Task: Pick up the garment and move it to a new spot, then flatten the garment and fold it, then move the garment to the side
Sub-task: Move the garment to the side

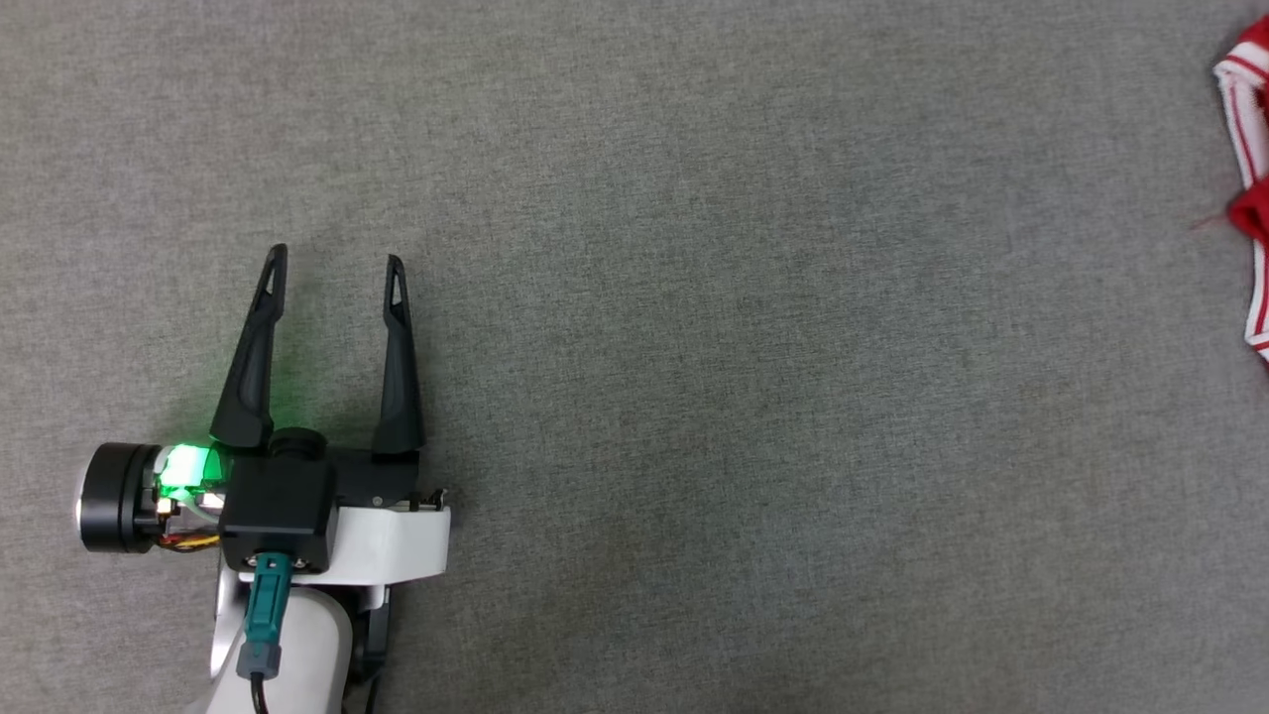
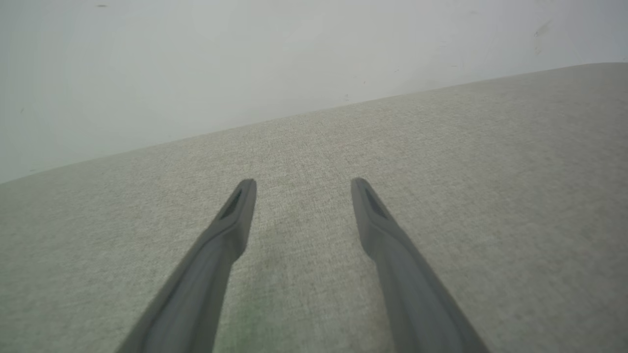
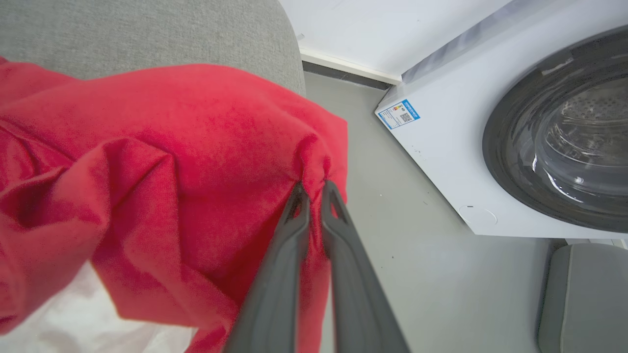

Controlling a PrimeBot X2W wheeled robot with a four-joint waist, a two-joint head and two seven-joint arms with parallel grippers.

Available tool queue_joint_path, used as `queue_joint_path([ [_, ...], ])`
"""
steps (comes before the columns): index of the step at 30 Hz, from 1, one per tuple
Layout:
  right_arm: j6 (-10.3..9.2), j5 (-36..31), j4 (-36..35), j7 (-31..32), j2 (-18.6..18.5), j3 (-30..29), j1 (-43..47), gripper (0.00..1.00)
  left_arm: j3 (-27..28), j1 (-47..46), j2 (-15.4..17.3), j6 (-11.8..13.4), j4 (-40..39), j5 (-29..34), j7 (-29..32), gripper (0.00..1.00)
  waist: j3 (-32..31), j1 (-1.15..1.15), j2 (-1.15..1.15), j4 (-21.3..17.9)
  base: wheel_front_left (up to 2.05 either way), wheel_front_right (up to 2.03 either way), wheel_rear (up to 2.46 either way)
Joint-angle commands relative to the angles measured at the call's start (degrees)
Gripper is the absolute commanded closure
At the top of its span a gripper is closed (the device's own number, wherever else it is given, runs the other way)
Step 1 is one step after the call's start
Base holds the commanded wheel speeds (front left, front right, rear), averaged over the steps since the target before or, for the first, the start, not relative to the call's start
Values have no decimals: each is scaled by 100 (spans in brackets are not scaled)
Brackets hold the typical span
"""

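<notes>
The garment (image 3: 162, 162) is a bunch of red cloth with a white part at its lower left in the right wrist view. My right gripper (image 3: 314, 189) is shut on a pinched fold of that red cloth, near the edge of the grey surface. In the head view, a strip of the garment (image 1: 1251, 159), red with red-and-white striped trim, shows at the far right edge. My left gripper (image 1: 335, 268) rests at the lower left over the grey fabric, far from the garment. The left gripper (image 2: 303, 189) is open, with nothing between its fingers.
A grey fabric surface (image 1: 694, 347) spreads across the head view. Beyond its edge is a pale floor (image 3: 417, 274) and a white washing machine (image 3: 515, 127) with a round glass door. A white wall (image 2: 196, 63) stands behind the surface.
</notes>
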Motion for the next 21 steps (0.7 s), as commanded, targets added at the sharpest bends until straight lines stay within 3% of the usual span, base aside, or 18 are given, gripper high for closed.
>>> queue_joint_path([
  [1, -11, -57, 157, -39, 3, -84, -118, 100, 21, -42, 43, 37, -22, 0, -12, 0, 44, -1, 0, 30, 0, 0, 0],
  [7, -11, -92, 578, 3, 194, -243, -168, 100, -7, -37, 104, 107, -66, -36, -12, 0, -12, -1, 0, 58, 0, 0, 0],
  [9, -11, -163, 644, -76, 283, -278, -158, 0, -7, -1, 112, 140, -47, -65, -12, 0, -84, -1, 0, 63, 0, 0, 0],
  [15, -11, -475, 761, -491, 535, -340, 0, 0, -32, 201, 97, 190, 88, -170, -12, 0, -607, -1, 0, 108, 0, 0, 0],
  [21, -10, -627, 234, -1283, 796, -456, 254, 0, 35, 598, 72, 255, 192, -324, -13, 0, -1356, -1, 0, 160, 0, 0, 0],
])
